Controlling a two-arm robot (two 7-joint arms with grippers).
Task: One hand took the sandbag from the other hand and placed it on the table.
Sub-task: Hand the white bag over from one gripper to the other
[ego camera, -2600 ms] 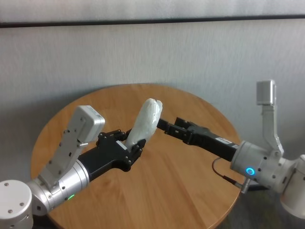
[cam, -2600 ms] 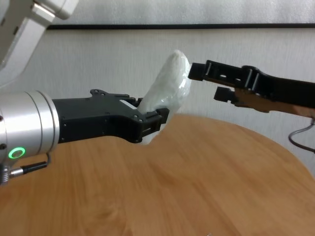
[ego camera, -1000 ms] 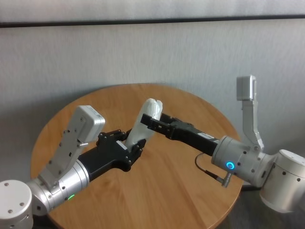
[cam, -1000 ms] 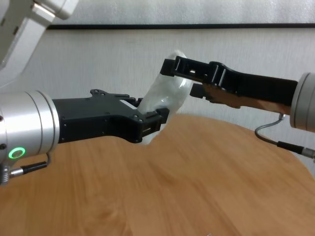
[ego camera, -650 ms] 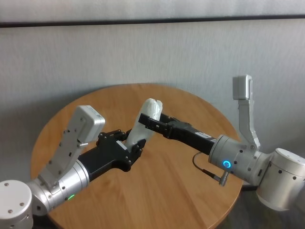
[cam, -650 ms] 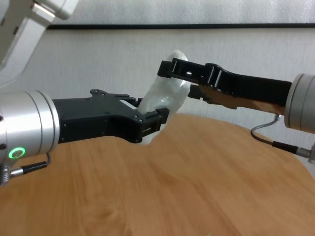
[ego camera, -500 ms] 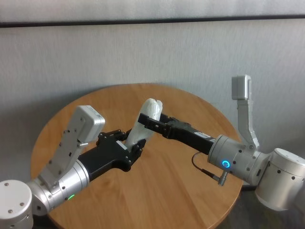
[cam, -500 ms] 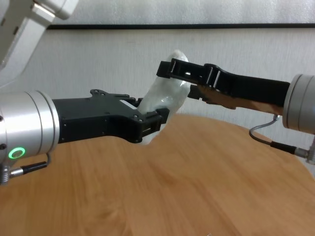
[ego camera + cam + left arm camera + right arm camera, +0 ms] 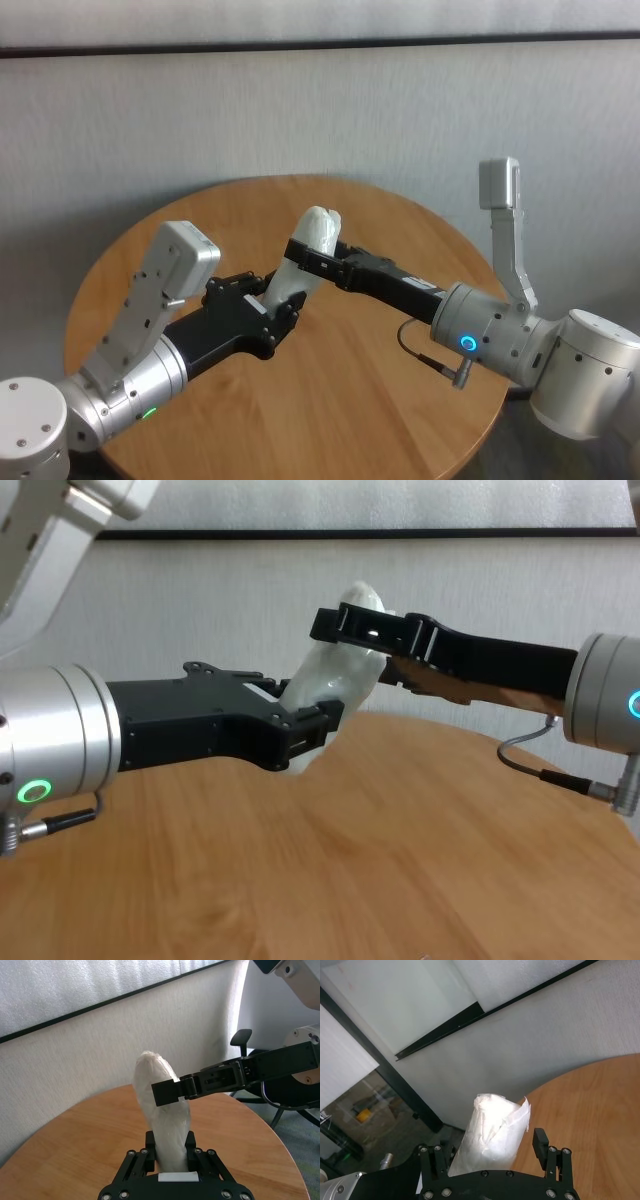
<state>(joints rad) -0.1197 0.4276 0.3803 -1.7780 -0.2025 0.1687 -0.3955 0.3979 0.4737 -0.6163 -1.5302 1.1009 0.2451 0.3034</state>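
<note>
The white lumpy sandbag [image 9: 320, 228] stands tilted above the round wooden table [image 9: 400, 400]. My left gripper [image 9: 280, 305], the bulky green-lit one, is shut on its lower end [image 9: 170, 1132]. The slim blue-lit right gripper [image 9: 308, 250] reaches in from the right and is open. Its fingers [image 9: 345, 627] straddle the upper part of the sandbag [image 9: 335, 680] without pressing on it. In the right wrist view the sandbag [image 9: 490, 1130] sits between the spread fingers of the right gripper [image 9: 485, 1155], with gaps on both sides.
A grey wall with a dark rail runs behind the table. An office chair [image 9: 240, 1040] stands beyond the table's right edge. A cable [image 9: 420, 350] loops under my right wrist. Bare wood [image 9: 400, 860] lies below both grippers.
My right gripper has moved left toward the left arm, and its open fingers now reach farther around the sandbag's upper part. The left gripper and the sandbag have stayed still.
</note>
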